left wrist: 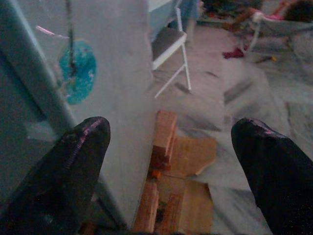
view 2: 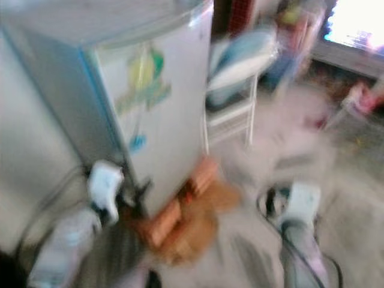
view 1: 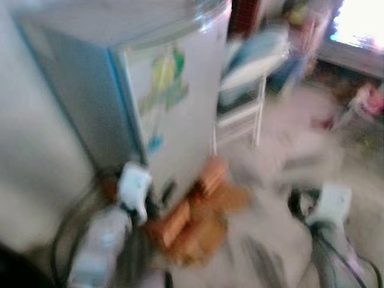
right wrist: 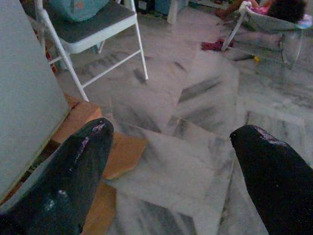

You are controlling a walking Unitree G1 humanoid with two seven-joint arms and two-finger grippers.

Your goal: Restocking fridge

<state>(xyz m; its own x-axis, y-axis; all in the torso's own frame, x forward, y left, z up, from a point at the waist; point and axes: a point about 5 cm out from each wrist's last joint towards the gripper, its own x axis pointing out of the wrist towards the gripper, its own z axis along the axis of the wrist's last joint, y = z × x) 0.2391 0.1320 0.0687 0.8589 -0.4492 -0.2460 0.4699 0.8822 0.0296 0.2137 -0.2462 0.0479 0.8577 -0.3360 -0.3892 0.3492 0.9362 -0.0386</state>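
A small white fridge (view 1: 174, 114) with a shut door and coloured stickers (view 1: 165, 78) stands before me, raised on orange bricks (view 1: 204, 180) and cardboard (left wrist: 190, 156). The eye views are blurred. My left gripper (left wrist: 171, 166) is low by the fridge's bottom front corner, open, with nothing between its fingers (left wrist: 68, 171). My right gripper (right wrist: 171, 166) is open over the marble floor (right wrist: 205, 98) to the right of the fridge, holding nothing. Both arms (view 1: 135, 189) show low in the eye views.
A white folding chair (right wrist: 93, 34) with a teal bag (view 1: 258, 51) on its seat stands just right of the fridge. A wall (view 1: 30, 150) runs on the left. Clutter and a pink item (view 1: 372, 99) lie at the far right by a bright TV screen.
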